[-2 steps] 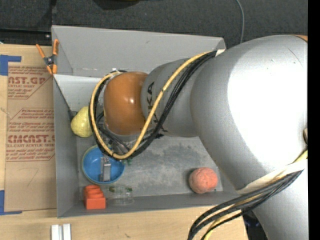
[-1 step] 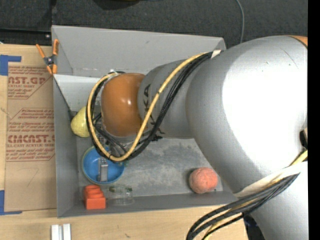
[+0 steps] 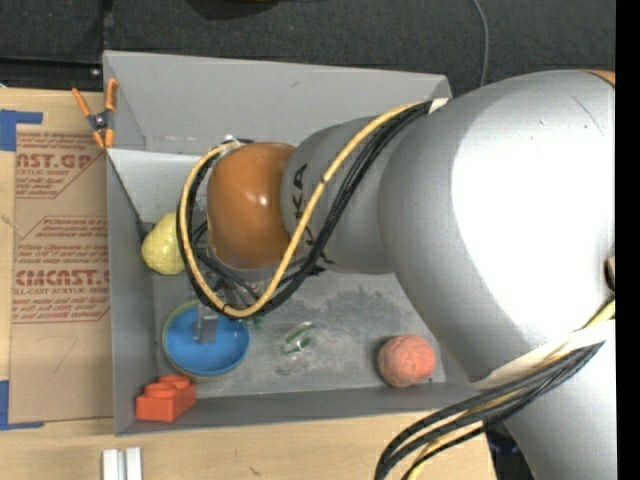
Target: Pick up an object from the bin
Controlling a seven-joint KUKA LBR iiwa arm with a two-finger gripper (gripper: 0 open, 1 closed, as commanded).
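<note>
Grey bin (image 3: pixel 300 93) holds one blue dish (image 3: pixel 228 353), pink ball (image 3: pixel 406 360), red brick (image 3: pixel 165 399); fingers' (image 3: pixel 207 326) gap unclear.

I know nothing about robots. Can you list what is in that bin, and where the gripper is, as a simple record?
gripper: over the blue round dish, bottom left of the view
by the left wall: yellow lumpy fruit
bottom left corner: red block
bottom right: pink ball
middle of the floor: small clear thing

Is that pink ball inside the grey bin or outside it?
Inside: the pink ball lies on the bin floor, within its walls, close to the near wall.
</note>
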